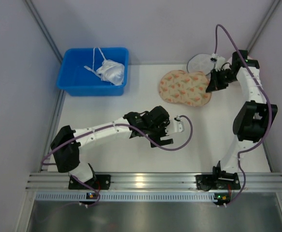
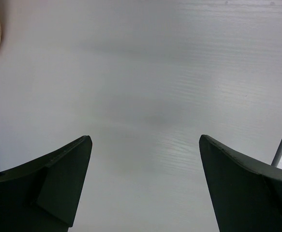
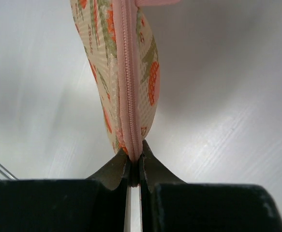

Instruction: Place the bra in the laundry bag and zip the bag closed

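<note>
**Closing step.** The laundry bag [image 1: 185,88] hangs shut above the surface [image 1: 107,108], toward its far right. The bra is not visible and is presumably inside. The right tool [image 3: 135,157] is pinched narrow on the bag's end at the pink zipper [image 3: 129,72]. The left tool [image 2: 145,140] hangs wide and empty. The next move probably calls for confirming the zip is fully run, then releasing. Only the right wrist view shows the grip and closed teeth, and only the top view shows the bag's whole outline.

white table [image 1: 208,145] with laundry bag [image 1: 184,88], bin [image 1: 92,90]
</note>
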